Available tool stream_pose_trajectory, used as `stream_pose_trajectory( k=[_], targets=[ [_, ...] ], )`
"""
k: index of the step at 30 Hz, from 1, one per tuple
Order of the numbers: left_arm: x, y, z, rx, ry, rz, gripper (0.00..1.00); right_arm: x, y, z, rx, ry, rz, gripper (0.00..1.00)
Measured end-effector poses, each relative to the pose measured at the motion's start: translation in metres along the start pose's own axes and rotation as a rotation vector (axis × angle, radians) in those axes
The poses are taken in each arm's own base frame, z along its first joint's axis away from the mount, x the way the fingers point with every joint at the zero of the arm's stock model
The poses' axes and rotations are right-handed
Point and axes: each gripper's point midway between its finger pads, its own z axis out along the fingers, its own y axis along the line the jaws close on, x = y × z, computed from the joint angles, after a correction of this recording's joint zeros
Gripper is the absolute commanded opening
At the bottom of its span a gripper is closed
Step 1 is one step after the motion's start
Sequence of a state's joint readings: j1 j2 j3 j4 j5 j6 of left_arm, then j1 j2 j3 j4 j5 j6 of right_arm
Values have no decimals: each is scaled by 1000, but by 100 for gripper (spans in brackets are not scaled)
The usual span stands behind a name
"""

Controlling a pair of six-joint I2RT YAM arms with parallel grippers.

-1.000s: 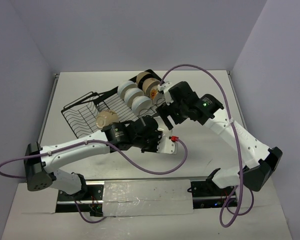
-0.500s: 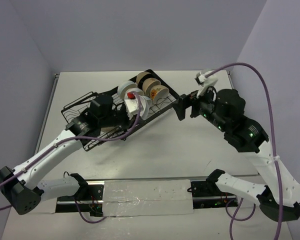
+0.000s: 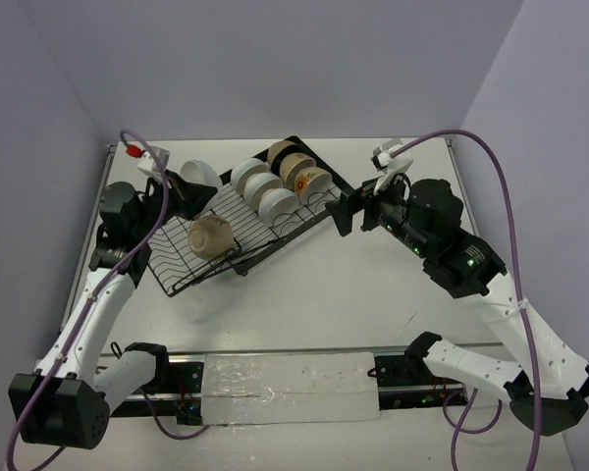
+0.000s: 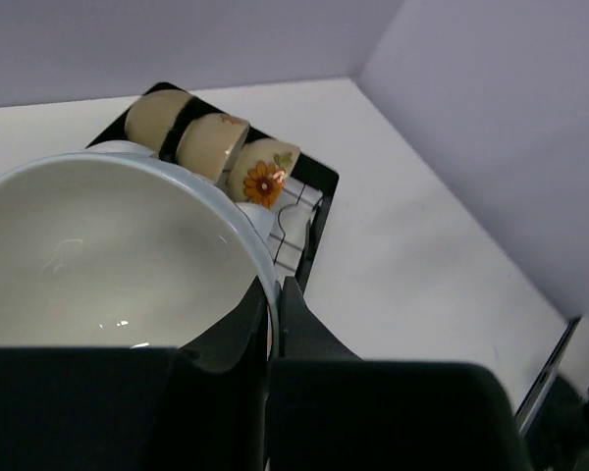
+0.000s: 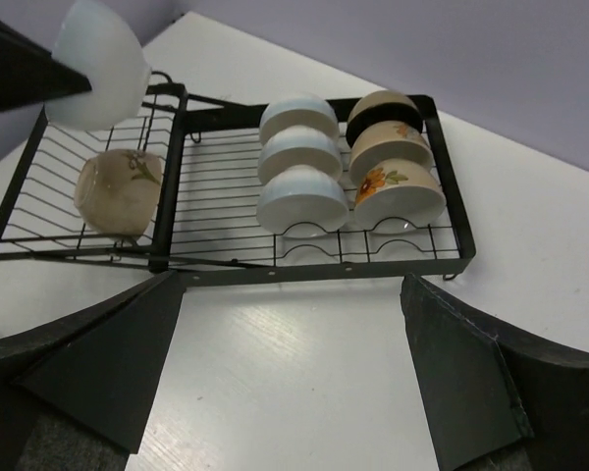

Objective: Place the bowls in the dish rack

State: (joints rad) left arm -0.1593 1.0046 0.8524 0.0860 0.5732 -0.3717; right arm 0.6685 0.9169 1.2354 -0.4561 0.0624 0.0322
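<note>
My left gripper (image 3: 184, 186) is shut on the rim of a white bowl (image 3: 200, 176) and holds it above the far left end of the black wire dish rack (image 3: 285, 234). In the left wrist view its jaws (image 4: 272, 314) pinch that bowl's (image 4: 108, 245) rim. The rack holds three white bowls (image 3: 261, 191) in a row, beside them tan, black and orange-flowered bowls (image 3: 301, 170), and a cream bowl (image 3: 212, 235) lying in the left section. My right gripper (image 3: 346, 211) is open and empty, just right of the rack; its view (image 5: 290, 363) shows bare table between the fingers.
The rack (image 5: 324, 267) lies at an angle across the table's far middle. Purple-grey walls close the table on the back, left and right. Each arm trails a purple cable (image 3: 491, 157). The arm bases stand at the near edge.
My left arm has swung from the rack's middle to the far left, with the white bowl now high over the left section. My right gripper has risen.
</note>
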Motion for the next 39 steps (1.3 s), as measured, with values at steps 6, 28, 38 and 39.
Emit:
stream_pose_trajectory(
  k=[6,28,38,39],
  targets=[
    [-5,31,-7,-48,-137,-191,0,19,6,5,-34,44,-3,100],
    [7,130,-47,-187,-368,-487,0,49,18,-14,-127,70,-3,100],
    [36,151,-56,-228,-315,-544,0,69,18,-18,-135,98,-5,100],
    [41,155,-57,-236,-306,-554,0,70,18,-19,-135,98,-5,100]
  ],
)
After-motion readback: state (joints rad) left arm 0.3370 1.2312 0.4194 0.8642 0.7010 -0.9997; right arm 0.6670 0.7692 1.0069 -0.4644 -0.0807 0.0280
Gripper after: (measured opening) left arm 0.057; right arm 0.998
